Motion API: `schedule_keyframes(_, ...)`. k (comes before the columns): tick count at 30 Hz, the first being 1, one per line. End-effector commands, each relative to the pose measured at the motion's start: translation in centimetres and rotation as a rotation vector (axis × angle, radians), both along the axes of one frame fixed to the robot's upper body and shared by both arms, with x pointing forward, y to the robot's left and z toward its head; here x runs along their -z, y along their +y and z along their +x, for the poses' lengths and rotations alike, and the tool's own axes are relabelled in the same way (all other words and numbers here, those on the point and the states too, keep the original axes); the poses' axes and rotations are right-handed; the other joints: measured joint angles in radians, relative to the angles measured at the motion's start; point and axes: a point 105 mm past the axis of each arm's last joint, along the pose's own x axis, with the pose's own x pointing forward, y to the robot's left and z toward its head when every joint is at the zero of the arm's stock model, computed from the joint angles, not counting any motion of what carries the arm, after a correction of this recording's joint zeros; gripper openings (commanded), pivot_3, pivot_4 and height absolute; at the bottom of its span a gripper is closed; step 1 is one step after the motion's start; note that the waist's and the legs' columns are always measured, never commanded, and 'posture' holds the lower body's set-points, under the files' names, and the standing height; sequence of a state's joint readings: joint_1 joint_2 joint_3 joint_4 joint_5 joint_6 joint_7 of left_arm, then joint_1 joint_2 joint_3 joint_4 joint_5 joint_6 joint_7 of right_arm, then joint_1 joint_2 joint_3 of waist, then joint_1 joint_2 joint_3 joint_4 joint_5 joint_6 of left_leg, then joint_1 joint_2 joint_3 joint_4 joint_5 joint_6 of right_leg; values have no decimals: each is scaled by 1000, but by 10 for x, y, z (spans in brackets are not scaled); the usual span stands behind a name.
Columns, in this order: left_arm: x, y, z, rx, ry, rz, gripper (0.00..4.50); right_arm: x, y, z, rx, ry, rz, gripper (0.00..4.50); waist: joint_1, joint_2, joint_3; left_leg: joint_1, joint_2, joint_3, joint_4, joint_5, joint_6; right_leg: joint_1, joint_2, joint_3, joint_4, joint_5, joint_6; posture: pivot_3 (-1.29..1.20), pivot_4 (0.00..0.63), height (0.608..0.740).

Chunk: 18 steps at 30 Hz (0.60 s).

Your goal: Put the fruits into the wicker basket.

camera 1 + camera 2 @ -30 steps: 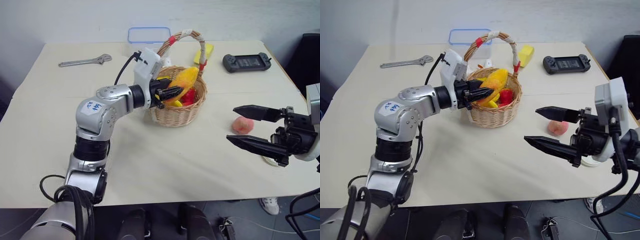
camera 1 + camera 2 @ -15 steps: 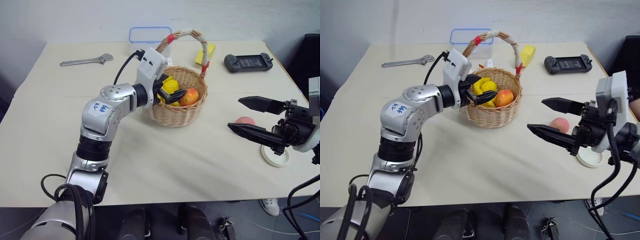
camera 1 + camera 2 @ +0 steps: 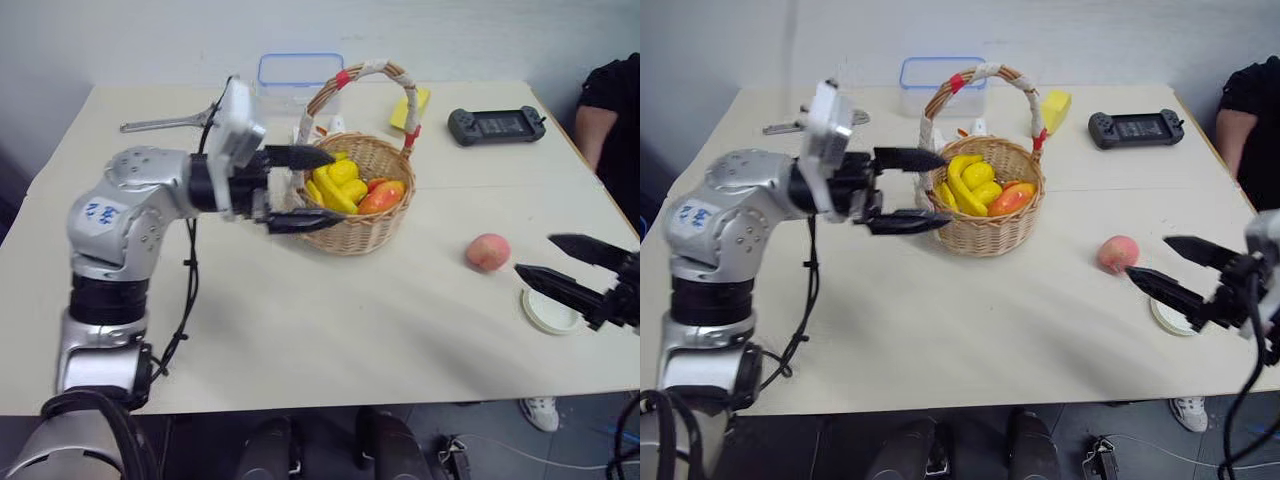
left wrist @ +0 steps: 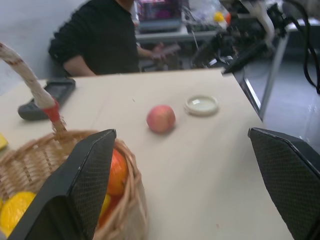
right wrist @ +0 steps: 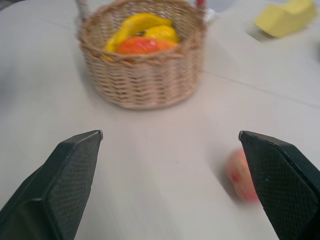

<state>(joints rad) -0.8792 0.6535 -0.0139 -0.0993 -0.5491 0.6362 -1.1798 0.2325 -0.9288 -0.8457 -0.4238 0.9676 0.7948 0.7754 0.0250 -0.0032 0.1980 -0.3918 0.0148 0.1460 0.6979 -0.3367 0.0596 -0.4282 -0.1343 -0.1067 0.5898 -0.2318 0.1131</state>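
The wicker basket (image 3: pixel 352 226) stands mid-table with its taped arched handle up. Inside it lies the orange-red mango (image 3: pixel 381 195) beside yellow fruit (image 3: pixel 335 184). My left gripper (image 3: pixel 318 188) is open and empty, hovering at the basket's left rim, one finger over the rim and one in front of the wall. The pinkish peach (image 3: pixel 488 251) rests on the table to the right of the basket. My right gripper (image 3: pixel 552 261) is open and empty, well above the table at the right edge, a short way right of the peach.
A round white lid (image 3: pixel 549 311) lies under my right gripper. At the back are a blue-rimmed clear box (image 3: pixel 297 69), a wrench (image 3: pixel 165 123), a yellow sponge (image 3: pixel 409 105) and a black game controller (image 3: pixel 495 124). A person in black sits at the far right (image 3: pixel 612 110).
My left gripper let go of the mango, which now lies in the basket, and drew back to the left with its fingers wide. My right gripper swung right and lower, away from the peach.
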Motion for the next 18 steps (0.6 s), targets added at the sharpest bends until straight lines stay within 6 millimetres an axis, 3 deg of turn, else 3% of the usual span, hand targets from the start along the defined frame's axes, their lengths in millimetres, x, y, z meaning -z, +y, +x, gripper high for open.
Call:
schedule_keyframes(1,1,6,-8,64,-14,47,4453,3,-20,-6,84,-16,-1,4500,-1,0,0,0,0,0,0,0,0,0,-1,1,-1,0,0,0,150,740)
schedule_keyframes(7,5,3,-13,114,-29,79,4453,18,-26,13,112,3,-26,4500,-8,0,0,2,0,0,0,-1,-1,0,-1,2,-1,0,-2,0,150,740)
schedule_keyframes(13,5,-2,-20,159,-22,79,4453,37,-32,64,151,40,-92,4500,-28,0,0,2,1,1,0,-1,-1,-1,-1,2,1,-1,-3,0,150,740)
schedule_keyframes(18,5,-4,-20,154,-28,77,4453,49,-19,102,90,59,-104,4500,-29,1,0,1,2,1,-1,1,-2,-2,1,1,3,-1,-3,0,150,740)
